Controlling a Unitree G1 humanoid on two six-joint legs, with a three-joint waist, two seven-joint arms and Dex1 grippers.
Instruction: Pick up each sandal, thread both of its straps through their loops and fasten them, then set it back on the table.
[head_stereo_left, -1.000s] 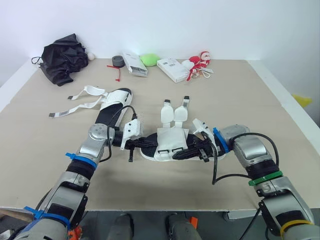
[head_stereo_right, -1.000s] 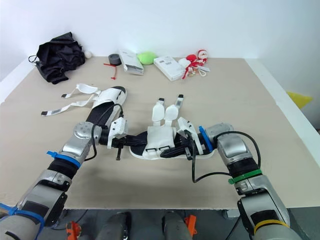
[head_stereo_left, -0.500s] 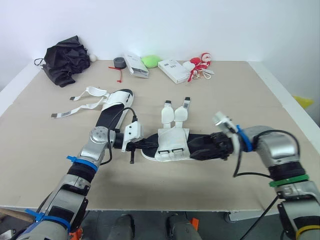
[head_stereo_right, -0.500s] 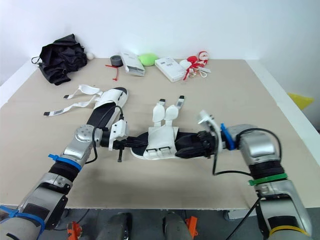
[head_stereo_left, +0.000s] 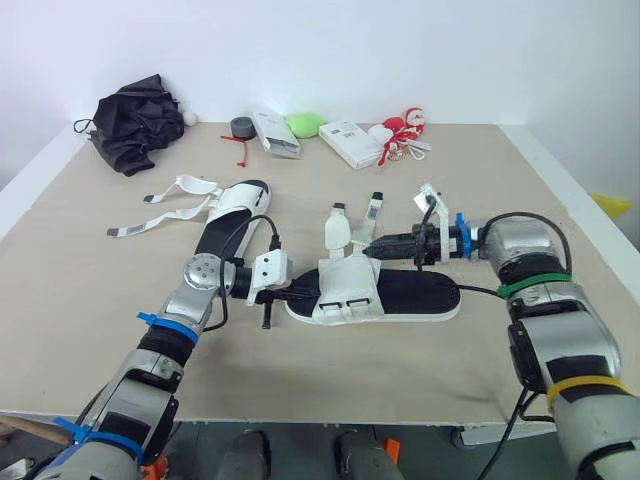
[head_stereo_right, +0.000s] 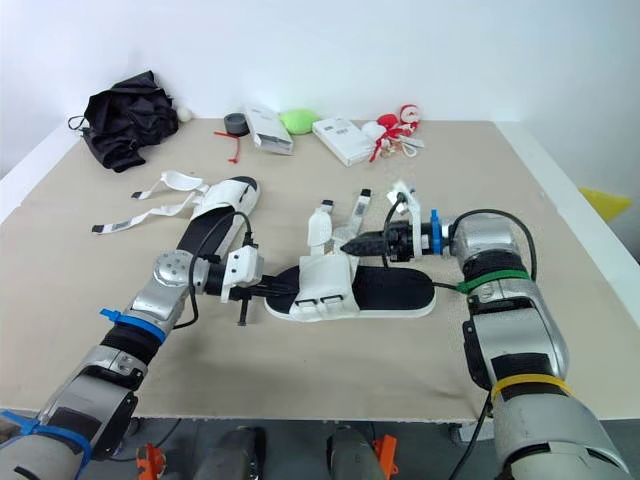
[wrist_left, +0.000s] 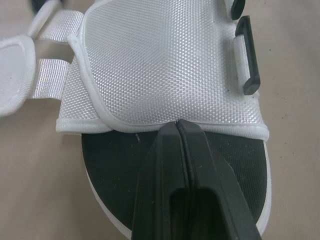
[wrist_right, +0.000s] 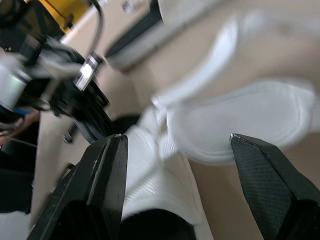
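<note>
Twin head cameras looked down toward 12 o'clock across the table (head_stereo_left: 80, 300); the left wrist camera faced 3 o'clock, the right 9 o'clock, both close on the shared sandal (head_stereo_left: 390, 295).

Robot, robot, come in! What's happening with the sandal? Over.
Left hand shut, tip on near sandal. Right hand open beside its loose straps. Other sandal apart, also unfastened. Over.
</note>
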